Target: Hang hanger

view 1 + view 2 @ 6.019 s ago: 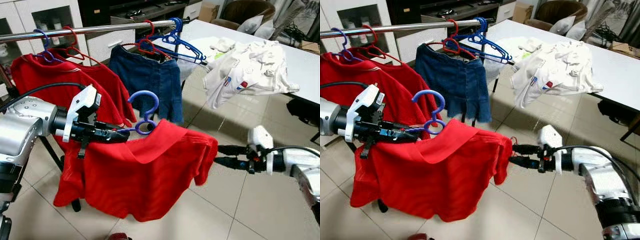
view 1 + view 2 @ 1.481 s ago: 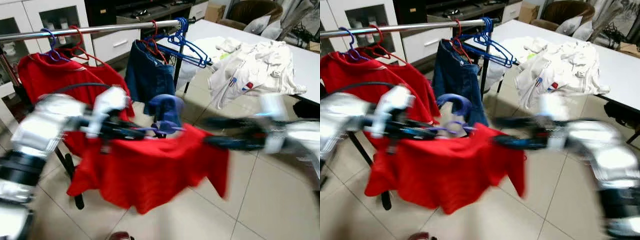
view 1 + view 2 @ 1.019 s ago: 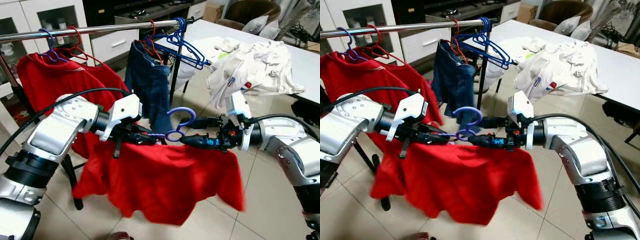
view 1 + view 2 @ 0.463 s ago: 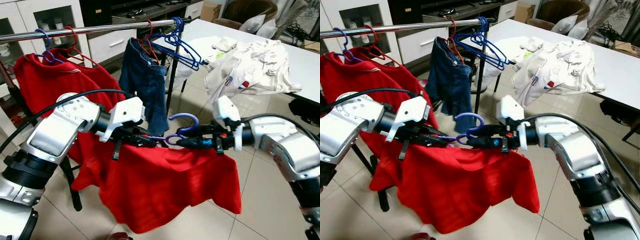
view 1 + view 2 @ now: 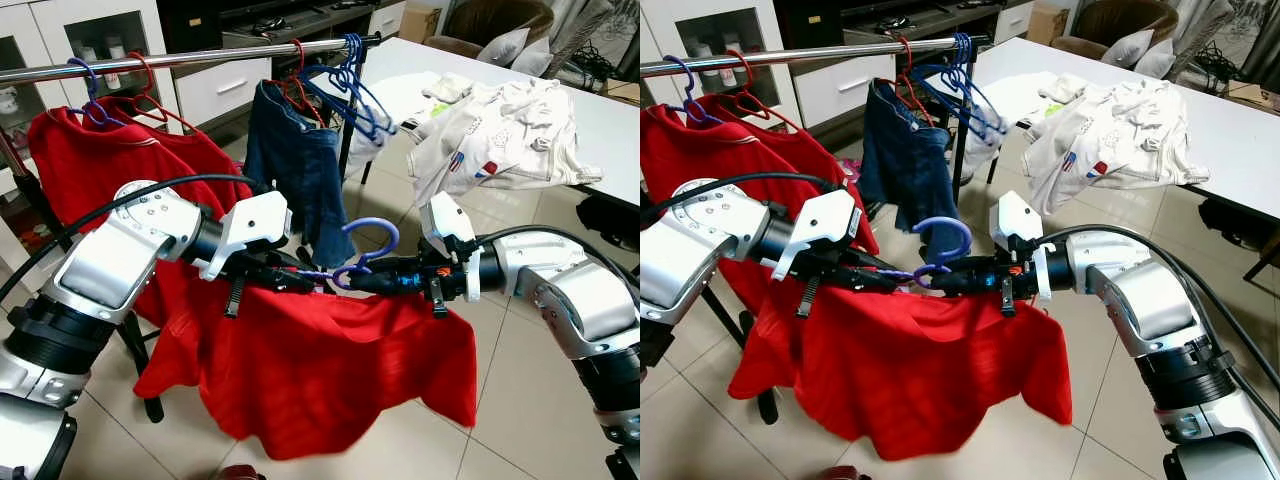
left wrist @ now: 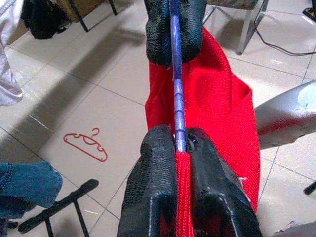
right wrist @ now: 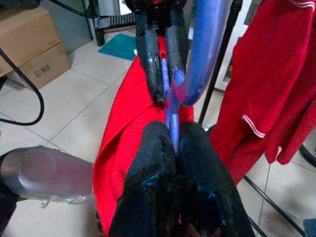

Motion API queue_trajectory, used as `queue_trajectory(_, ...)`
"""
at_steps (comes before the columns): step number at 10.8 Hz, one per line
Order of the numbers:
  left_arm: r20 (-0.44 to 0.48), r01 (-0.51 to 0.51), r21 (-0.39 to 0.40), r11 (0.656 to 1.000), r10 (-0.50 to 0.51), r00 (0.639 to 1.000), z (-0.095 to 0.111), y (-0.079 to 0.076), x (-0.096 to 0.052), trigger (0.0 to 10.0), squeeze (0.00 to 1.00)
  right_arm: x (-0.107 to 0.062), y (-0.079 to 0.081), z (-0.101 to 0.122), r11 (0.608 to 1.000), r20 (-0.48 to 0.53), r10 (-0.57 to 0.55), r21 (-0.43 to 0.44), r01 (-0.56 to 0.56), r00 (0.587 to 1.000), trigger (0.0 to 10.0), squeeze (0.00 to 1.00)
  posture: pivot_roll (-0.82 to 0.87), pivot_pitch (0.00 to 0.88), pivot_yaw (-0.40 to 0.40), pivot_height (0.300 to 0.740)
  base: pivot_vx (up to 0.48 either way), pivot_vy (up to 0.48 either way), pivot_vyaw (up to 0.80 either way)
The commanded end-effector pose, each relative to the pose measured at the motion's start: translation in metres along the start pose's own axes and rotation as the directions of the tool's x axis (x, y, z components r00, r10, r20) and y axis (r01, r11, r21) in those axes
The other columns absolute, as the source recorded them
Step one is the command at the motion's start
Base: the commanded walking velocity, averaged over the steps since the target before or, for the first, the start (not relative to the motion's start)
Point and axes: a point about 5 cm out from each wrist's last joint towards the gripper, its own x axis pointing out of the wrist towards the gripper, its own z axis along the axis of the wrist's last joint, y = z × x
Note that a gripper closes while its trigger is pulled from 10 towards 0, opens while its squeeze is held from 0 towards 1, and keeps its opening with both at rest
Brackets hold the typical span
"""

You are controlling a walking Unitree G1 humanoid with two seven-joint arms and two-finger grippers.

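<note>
The left gripper (image 5: 305,277) and right gripper (image 5: 362,281) both pinched the hanger (image 5: 362,250) carrying the shirt (image 5: 320,370). To hang it well, they should lift together, keeping the hook upright toward the rail (image 5: 200,57).

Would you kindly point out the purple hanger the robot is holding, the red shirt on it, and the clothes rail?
purple hanger (image 5: 372,236), left eye view, on the curve of its hook.
red shirt (image 5: 330,365), left eye view, on the middle of the draped cloth.
clothes rail (image 5: 820,51), right eye view, on the bare metal bar.
</note>
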Motion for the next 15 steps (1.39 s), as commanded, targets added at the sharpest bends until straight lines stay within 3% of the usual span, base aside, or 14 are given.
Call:
queue_trajectory(1,0.001,-0.004,0.066,0.998,0.004,1.000,0.013,0.002,-0.003,0.0,0.00,-0.001,-0.003,0.006,1.000,0.000,0.003,-0.021,-0.003,1.000,0.0,0.00,0.11,0.000,-0.073,0.740,0.000,0.000,0.00)
queue_trajectory(4,0.051,-0.021,0.026,0.999,0.019,0.999,0.013,0.005,-0.006,0.0,0.00,-0.002,-0.002,0.009,1.000,0.029,0.011,-0.022,-0.011,1.000,0.0,0.00,0.12,0.000,-0.076,0.740,0.000,0.000,0.00)
queue_trajectory(5,0.191,-0.009,-0.043,0.999,0.017,0.982,0.019,0.007,-0.009,10.0,0.00,-0.004,-0.002,0.010,1.000,0.034,0.016,-0.025,-0.015,0.999,0.0,0.00,0.12,0.000,-0.079,0.740,0.000,0.000,0.00)
queue_trajectory(6,0.237,-0.009,-0.055,0.998,0.022,0.971,0.021,0.009,-0.012,10.0,1.00,-0.007,-0.001,0.010,0.999,0.026,0.018,-0.032,-0.017,1.000,0.0,0.00,0.11,0.000,-0.082,0.740,0.000,0.000,0.00)
queue_trajectory(8,0.276,-0.029,-0.032,0.999,0.037,0.960,0.026,0.010,-0.014,10.0,1.00,-0.010,-0.001,0.008,0.999,0.006,-0.006,-0.037,0.006,1.000,0.0,0.00,0.11,0.000,-0.081,0.740,0.000,0.000,0.00)
queue_trajectory(9,0.305,-0.028,-0.029,0.999,0.035,0.952,0.030,0.010,-0.015,10.0,0.00,-0.011,-0.001,0.005,0.999,0.002,-0.029,-0.034,0.029,1.000,0.0,0.00,0.11,0.000,-0.079,0.740,0.000,0.000,0.00)
queue_trajectory(10,0.319,-0.047,-0.039,0.998,0.057,0.946,0.031,0.012,-0.017,10.0,0.00,-0.012,-0.002,0.002,0.998,-0.003,-0.058,-0.032,0.058,0.998,0.0,0.00,0.11,0.000,-0.077,0.740,0.000,0.000,0.00)
queue_trajectory(12,0.267,-0.215,-0.117,0.970,0.239,0.934,0.020,0.021,-0.031,10.0,0.00,-0.013,-0.008,-0.006,0.975,0.009,-0.221,-0.017,0.222,0.975,0.0,0.00,0.10,0.000,-0.072,0.740,0.000,0.000,0.00)
queue_trajectory(14,0.185,-0.426,-0.188,0.885,0.458,0.870,0.005,0.020,-0.045,10.0,0.00,-0.013,-0.012,-0.013,0.926,0.089,-0.377,0.024,0.376,0.922,0.0,0.00,0.10,0.000,-0.065,0.740,0.000,0.000,0.00)
queue_trajectory(15,0.150,-0.490,-0.237,0.839,0.530,0.834,0.000,0.016,-0.043,10.0,0.00,-0.012,-0.010,-0.014,0.911,0.125,-0.412,0.044,0.410,0.903,0.0,0.00,0.10,0.000,-0.068,0.740,0.000,0.000,0.00)
